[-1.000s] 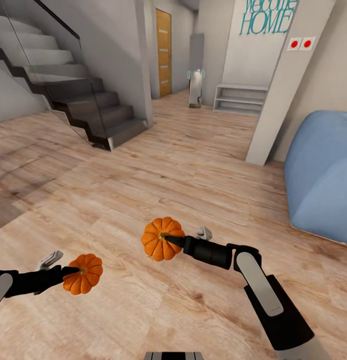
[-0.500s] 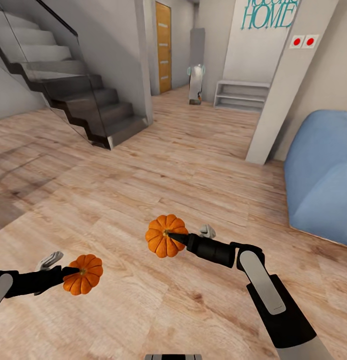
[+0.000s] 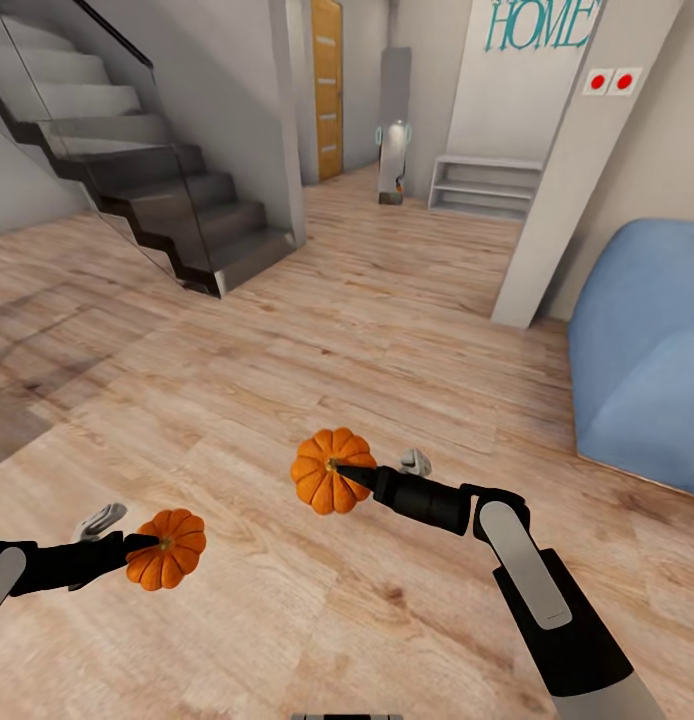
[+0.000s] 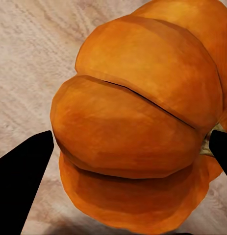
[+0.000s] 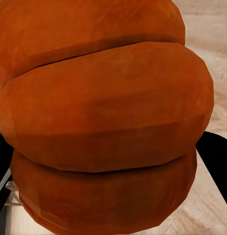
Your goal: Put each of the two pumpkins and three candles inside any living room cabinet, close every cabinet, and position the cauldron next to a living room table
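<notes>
Left gripper: it is clenched on a small pumpkin, held out at the near left above the floor; in the left wrist view the dark fingertips are seen pressed to the ribbed body at its outer side and by the stem.
Right gripper: it is closed around the second pumpkin, carried near the centre, a little farther out than the left one; in the right wrist view the orange body is seen between the dark fingers.
Pumpkin shape: each is round and squat, deeply ribbed into smooth lobes, with a short pale stem at the middle.
Handling, judged: the pumpkins are taken to be light and stiff, with a smooth skin that may slip; a hold from the outer side to the middle, as now, is judged safest, since the stem looks too short to trust.
Floor: pale wood planks with visible grain are laid across the whole room.
Stairs: dark angular treads are seen at the far left behind a glass panel.
Blue seat: a soft, rounded, cloth-like form lies at the right.
Far end: a white pillar, a low white shelf and an orange door are seen.
Task stage, judged: both pumpkins are in transit, not yet stowed in a cabinet.
</notes>
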You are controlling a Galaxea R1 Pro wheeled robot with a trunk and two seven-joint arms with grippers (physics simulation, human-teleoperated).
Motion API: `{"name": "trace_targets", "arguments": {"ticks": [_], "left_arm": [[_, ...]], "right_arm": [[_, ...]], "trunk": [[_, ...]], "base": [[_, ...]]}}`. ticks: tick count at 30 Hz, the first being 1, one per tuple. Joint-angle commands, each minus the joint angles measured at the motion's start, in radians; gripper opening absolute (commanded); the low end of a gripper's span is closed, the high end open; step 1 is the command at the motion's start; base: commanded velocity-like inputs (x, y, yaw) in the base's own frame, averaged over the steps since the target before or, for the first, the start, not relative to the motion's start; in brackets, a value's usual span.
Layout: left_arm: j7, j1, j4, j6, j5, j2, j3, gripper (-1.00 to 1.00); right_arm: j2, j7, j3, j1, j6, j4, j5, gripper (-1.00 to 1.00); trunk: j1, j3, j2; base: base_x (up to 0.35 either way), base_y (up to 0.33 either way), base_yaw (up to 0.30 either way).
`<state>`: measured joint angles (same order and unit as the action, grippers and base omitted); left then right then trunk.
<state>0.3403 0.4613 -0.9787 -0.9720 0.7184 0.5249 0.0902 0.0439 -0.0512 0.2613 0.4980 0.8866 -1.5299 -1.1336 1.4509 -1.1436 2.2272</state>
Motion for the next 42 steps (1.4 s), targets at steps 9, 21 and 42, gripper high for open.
{"name": "trace_targets", "arguments": {"ticks": [9,21,42], "left_arm": [[0.007,0.000,0.000,-0.005,-0.007,0.000,0.002,-1.00],[0.006,0.000,0.000,-0.004,-0.008,0.000,0.000,-1.00],[0.008,0.000,0.000,-0.004,-0.007,0.000,0.000,-1.00]], "right_arm": [[0.001,-0.006,0.001,0.001,0.002,-0.001,-0.006,-1.00],[0.001,-0.006,0.001,0.001,0.002,-0.001,-0.005,-1.00],[-0.001,-0.006,0.003,0.001,0.002,0.000,-0.004,-1.00]], "trunk": [[-0.035,0.039,-0.063],[-0.081,0.094,-0.147],[-0.119,0.157,-0.217]], "base": [[0.000,0.000,0.121],[0.000,0.000,0.172],[0.000,0.000,0.175]]}}
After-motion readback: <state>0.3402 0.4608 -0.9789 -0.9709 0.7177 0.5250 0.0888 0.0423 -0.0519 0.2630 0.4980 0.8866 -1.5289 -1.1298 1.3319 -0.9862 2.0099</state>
